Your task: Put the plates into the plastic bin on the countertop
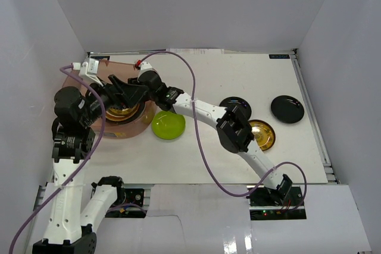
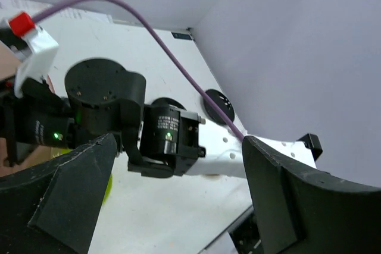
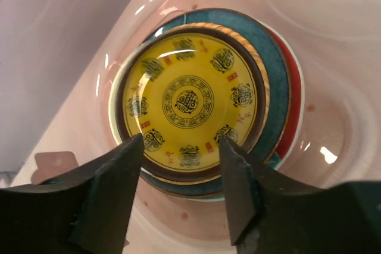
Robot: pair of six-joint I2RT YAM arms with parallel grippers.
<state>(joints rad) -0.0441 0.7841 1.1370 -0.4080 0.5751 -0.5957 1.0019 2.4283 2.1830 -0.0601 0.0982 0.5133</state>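
The pinkish translucent plastic bin [image 1: 140, 124] stands at the left of the white countertop [image 1: 208, 165]. Inside it a gold patterned plate [image 3: 190, 102] tops a stack, over a teal plate [image 3: 277, 87] and a red-rimmed one [image 3: 293, 105]. My right gripper [image 3: 181, 147] hangs open just above the gold plate's near edge, with nothing between its fingers; from above the right gripper [image 1: 114, 90] shows over the bin. On the countertop lie a lime green plate [image 1: 168, 125], a gold plate [image 1: 263, 135] and two black plates [image 1: 287, 109], one [image 1: 233, 104] partly under the right arm. My left gripper [image 2: 178, 206] is wide open and empty.
White walls close in the countertop on three sides. The right arm [image 1: 205, 111] stretches across the table from its base to the bin, its purple cable [image 1: 193, 87] looping above. The left arm [image 1: 71, 117] stands beside the bin's left edge.
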